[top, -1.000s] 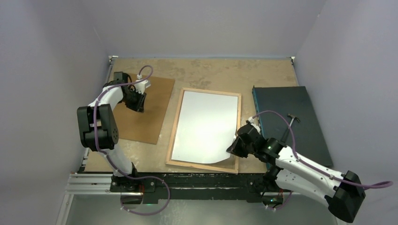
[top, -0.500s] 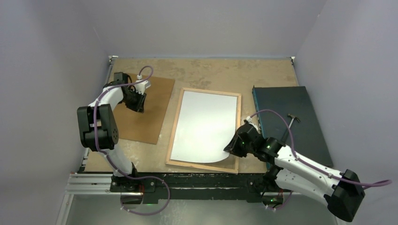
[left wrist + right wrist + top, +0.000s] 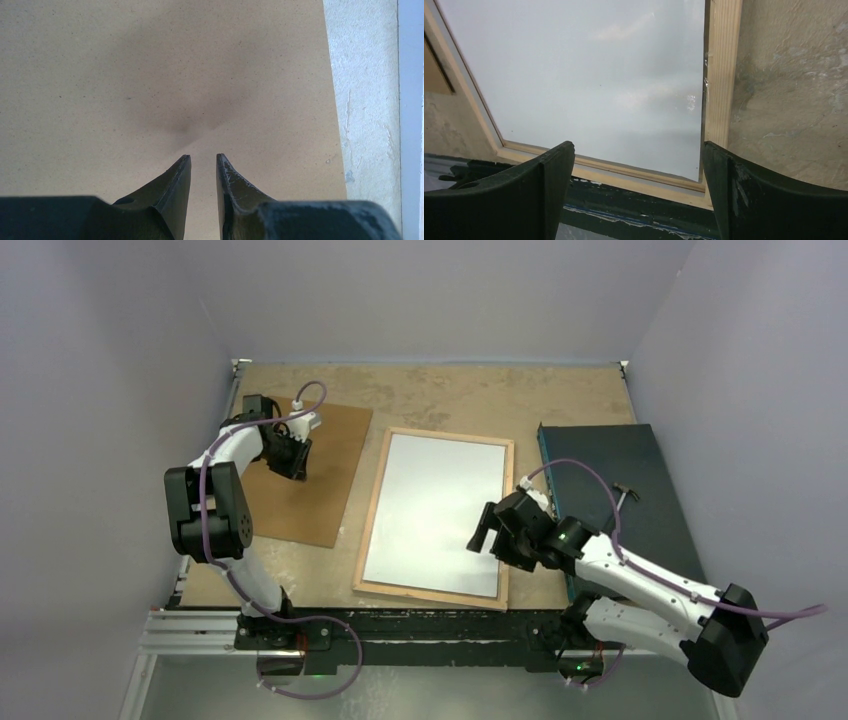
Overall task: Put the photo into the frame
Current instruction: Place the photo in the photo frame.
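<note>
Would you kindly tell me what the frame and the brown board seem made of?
The frame looks like bare light wood: grain lines run along its rail. The board looks like matte brown fibreboard or cardboard, flat and finely speckled; which, I cannot tell.

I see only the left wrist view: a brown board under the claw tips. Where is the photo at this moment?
Observer: The photo lies white side up inside the frame.
Operator: Does the other arm grip it?
Observer: No. The right claw is wide open over the photo's near right corner and holds nothing.
Operator: What lies to the right of the frame?
Observer: A dark mat, apart from the frame.
</note>
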`<state>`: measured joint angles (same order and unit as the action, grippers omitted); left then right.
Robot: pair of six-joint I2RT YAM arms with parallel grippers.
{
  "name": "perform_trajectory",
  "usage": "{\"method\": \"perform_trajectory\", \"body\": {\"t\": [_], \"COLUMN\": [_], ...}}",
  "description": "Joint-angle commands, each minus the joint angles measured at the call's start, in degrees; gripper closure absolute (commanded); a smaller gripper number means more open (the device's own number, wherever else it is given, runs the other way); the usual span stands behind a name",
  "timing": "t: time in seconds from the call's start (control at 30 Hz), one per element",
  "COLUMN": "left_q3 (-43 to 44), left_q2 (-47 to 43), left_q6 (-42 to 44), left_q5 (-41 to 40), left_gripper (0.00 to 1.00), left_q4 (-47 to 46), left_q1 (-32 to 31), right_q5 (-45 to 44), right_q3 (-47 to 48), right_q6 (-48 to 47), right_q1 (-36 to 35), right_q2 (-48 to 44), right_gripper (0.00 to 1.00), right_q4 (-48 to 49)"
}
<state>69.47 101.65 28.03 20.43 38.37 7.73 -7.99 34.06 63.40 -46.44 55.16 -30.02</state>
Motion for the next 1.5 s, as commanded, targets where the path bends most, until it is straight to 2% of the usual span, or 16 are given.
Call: {"method": "perform_trajectory", "body": {"t": [0.0,0.23,0.37,0.47,0.53,0.6,0.67,0.7,0.73,0.83,0.9,1.0,1.13,1.17,1.33,1.47], "left_q3": [0.4,2.4,7.4,12.2,14.1,15.3,16.1,16.1,16.0,15.0,15.1,16.0,16.7,16.8,15.5,14.6], "left_q2": [-2.4,-2.9,-2.3,-1.8,-2.8,-3.0,-2.2,-1.8,-1.2,1.0,3.3,6.6,9.5,10.0,11.5,13.2], "left_q6": [-0.1,-1.4,-2.1,-0.6,0.5,0.6,0.8,1.0,0.8,0.6,-0.1,-1.2,-2.4,-2.8,-4.2,-5.1], "left_q5": [-0.1,-3.2,-5.3,-8.2,-5.5,-9.9,-14.8,-15.0,-15.1,-18.3,-20.2,-22.1,-22.6,-22.8,-25.6,-27.8], "left_gripper": [0.76,0.74,0.71,0.73,0.72,0.71,0.49,0.43,0.39,0.33,0.32,0.37,0.60,0.65,0.82,0.89], "left_q4": [-0.3,-0.8,0.1,1.5,1.4,-0.1,-0.8,-1.5,-2.3,-6.0,-7.9,-9.3,-10.5,-10.8,-14.5,-16.7], "left_q1": [-0.3,0.2,3.2,6.1,9.6,11.0,11.4,12.3,13.1,13.8,14.0,14.4,14.6,14.6,14.7,14.7], "right_q5": [-5.9,-6.7,-9.5,-6.2,1.2,7.4,11.0,10.9,8.3,-8.9,-12.6,-9.0,5.8,4.1,-3.2,-3.2], "right_q3": [6.8,10.2,21.1,32.2,41.2,44.8,44.3,44.7,48.0,72.3,87.1,94.7,80.6,77.4,101.0,96.1], "right_q6": [-2.8,-4.4,-10.8,-12.2,-13.6,-15.3,-15.1,-14.1,-14.7,-17.3,-17.4,-14.5,-9.8,-9.8,-12.2,-10.7], "right_q1": [0.2,0.2,0.2,0.2,1.5,2.3,2.5,2.5,1.7,-4.8,-7.9,-8.9,-6.6,-6.6,-9.2,-9.3], "right_q2": [1.5,2.9,12.3,22.5,29.8,34.8,37.2,39.1,40.7,57.3,67.4,74.3,71.0,69.8,83.8,84.6], "right_gripper": [0.01,0.01,0.01,0.01,0.01,0.01,0.01,0.01,0.01,0.01,0.01,0.01,0.01,0.01,0.01,0.01], "right_q4": [-8.1,-6.3,-0.7,3.6,5.7,11.0,19.2,22.8,22.4,3.4,-5.6,-4.9,16.0,20.4,1.9,5.0]}}
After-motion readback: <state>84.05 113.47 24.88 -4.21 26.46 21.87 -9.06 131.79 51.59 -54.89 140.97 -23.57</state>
